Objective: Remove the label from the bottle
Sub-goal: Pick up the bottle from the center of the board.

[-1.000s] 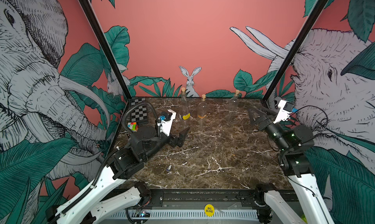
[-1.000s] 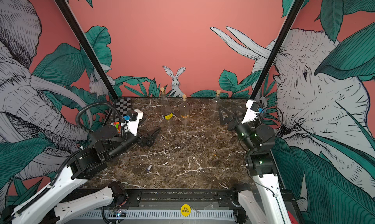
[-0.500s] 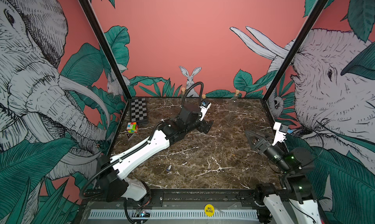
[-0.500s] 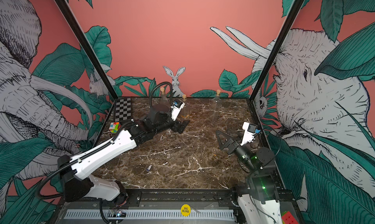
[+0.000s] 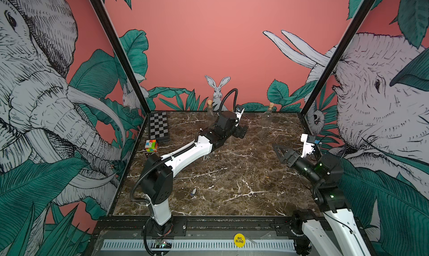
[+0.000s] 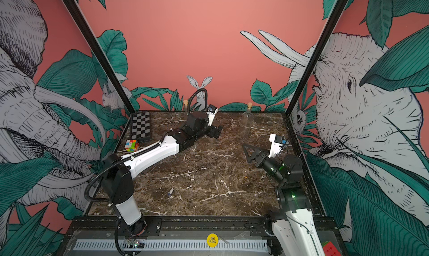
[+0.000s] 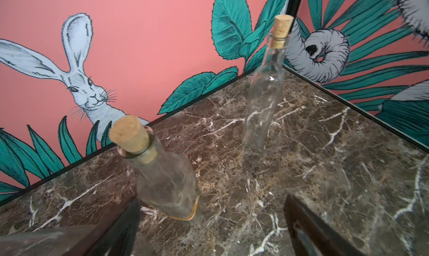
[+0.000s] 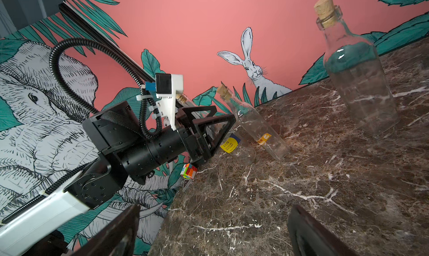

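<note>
Three corked clear glass bottles stand in a row at the back of the marble table (image 5: 232, 173). One carries a yellow label (image 8: 229, 144), the middle bottle (image 7: 166, 180) an orange label (image 8: 264, 138), and the third bottle (image 7: 264, 92) is bare. My left gripper (image 7: 213, 231) is open, stretched to the back, with the orange-labelled bottle just ahead of it, close to one finger (image 7: 125, 229), untouched. In both top views the left wrist hides that bottle. My right gripper (image 5: 278, 151) hangs open and empty over the right side, well short of the bottles.
A folded chessboard (image 5: 158, 126) and a colour cube (image 5: 151, 145) lie along the left edge. A small scrap (image 5: 193, 191) rests near the front middle. Painted walls close in the back and both sides. A yellow disc (image 5: 239, 239) sits on the front rail.
The left arm has swung from the front left out to the bottle row at the back. The right arm has drawn back from the back right toward the front. Both grippers stayed open.
</note>
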{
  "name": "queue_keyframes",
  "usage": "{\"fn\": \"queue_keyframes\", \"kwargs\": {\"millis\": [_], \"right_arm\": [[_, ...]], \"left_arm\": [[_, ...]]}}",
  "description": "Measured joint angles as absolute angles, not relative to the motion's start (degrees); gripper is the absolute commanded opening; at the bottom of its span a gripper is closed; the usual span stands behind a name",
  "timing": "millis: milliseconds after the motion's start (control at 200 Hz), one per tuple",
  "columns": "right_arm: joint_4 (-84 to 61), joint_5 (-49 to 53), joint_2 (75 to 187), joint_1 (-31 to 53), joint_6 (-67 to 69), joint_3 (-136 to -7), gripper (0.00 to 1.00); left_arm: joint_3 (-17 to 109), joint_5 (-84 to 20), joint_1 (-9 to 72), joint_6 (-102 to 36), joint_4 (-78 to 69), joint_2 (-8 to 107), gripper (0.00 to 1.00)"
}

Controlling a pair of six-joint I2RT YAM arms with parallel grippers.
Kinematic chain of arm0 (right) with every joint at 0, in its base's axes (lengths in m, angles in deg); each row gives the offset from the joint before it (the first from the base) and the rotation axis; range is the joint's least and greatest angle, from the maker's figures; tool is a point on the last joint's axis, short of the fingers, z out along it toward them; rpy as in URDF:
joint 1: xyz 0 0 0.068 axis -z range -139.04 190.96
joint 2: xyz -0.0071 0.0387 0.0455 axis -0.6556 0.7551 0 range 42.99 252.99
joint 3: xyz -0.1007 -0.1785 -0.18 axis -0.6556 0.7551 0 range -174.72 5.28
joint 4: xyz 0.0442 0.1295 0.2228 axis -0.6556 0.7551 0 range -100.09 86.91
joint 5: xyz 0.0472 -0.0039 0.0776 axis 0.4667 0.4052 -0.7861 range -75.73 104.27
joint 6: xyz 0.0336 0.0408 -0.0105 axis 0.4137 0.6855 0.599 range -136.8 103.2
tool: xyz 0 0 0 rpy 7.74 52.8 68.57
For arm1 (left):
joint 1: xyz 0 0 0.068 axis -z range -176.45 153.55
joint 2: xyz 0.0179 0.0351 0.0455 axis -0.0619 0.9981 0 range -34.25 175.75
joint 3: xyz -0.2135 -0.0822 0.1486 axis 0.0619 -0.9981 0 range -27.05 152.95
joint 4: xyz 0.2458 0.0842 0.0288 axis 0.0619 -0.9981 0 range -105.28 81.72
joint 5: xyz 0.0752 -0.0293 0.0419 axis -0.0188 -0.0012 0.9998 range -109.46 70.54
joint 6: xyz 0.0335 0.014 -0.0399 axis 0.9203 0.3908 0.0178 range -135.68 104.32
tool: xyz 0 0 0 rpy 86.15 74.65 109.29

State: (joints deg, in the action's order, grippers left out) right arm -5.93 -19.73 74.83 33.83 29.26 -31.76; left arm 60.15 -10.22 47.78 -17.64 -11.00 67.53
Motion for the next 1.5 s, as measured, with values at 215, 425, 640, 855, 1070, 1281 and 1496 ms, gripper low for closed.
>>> {"fn": "queue_keyframes", "kwargs": {"millis": [215, 425, 640, 855, 1070, 1281, 1496], "right_arm": [[-6.32, -19.88, 74.48, 33.83, 29.33, -31.76, 0.96], [-6.39, -19.88, 74.48, 33.83, 29.31, -31.76, 0.95], [-6.37, -19.88, 74.52, 33.83, 29.31, -31.76, 0.92], [-6.24, -19.82, 74.76, 33.83, 29.31, -31.74, 0.91], [-6.15, -19.36, 74.83, 33.83, 29.31, -31.74, 0.90], [-6.06, -18.92, 75.29, 33.83, 29.31, -31.74, 0.89], [-5.67, -18.49, 75.46, 33.83, 29.16, -31.74, 0.89]], "left_arm": [[63.73, -11.67, 45.81, -17.20, -10.00, 70.39, 0.96], [66.73, -13.22, 44.61, -16.89, -9.56, 74.08, 0.87], [68.32, -14.42, 44.02, -16.96, -9.47, 77.01, 0.76], [68.39, -14.81, 43.97, -17.16, -9.17, 77.51, 0.65], [68.39, -15.36, 43.97, -17.16, -9.08, 77.51, 0.41], [67.12, -16.01, 43.93, -17.59, -6.92, 77.47, 0.14], [62.66, -17.41, 43.95, -17.70, -5.52, 74.21, 0.00]]}}
